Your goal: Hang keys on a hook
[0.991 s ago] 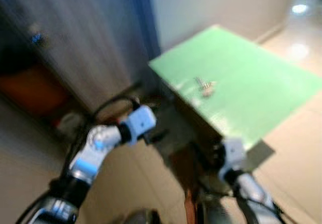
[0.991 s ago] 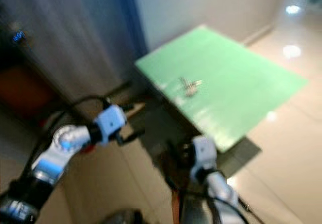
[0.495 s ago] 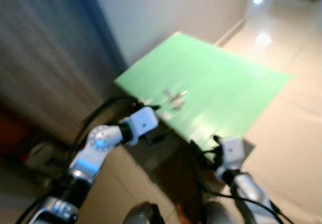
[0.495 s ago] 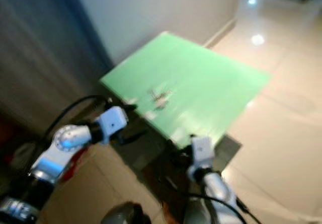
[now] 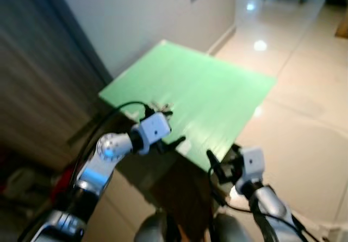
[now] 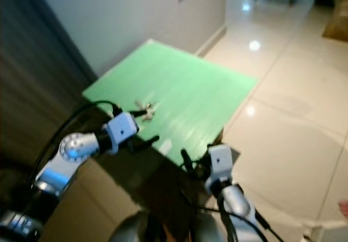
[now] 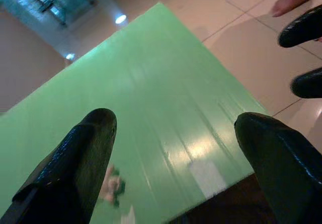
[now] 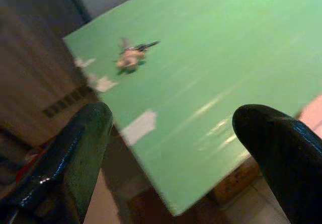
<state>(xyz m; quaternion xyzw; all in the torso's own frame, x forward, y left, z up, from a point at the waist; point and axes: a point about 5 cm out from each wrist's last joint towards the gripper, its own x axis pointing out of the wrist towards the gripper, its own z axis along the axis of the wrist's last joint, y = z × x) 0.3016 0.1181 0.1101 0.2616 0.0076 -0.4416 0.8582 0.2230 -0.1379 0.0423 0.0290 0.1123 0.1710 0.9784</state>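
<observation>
One bunch of keys (image 8: 132, 56) lies flat on the green tabletop (image 6: 185, 98); its long axis cannot be judged through blur. Both the left gripper (image 7: 176, 148) and right gripper (image 8: 176, 138) hold their fingers spread apart, empty.

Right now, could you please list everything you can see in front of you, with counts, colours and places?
Flat green table top: one, green, ahead by the wall.
Small bunch of keys: one, metallic with a dark part, on the table near its left edge.
White patches: a few, white, along the table's near edge.
Grey wall: one, behind the table.
Glossy tiled floor: beige, to the right.
Left gripper: black fingers open, over the table's near edge.
Right gripper: black fingers open, just short of the table's near corner.
</observation>
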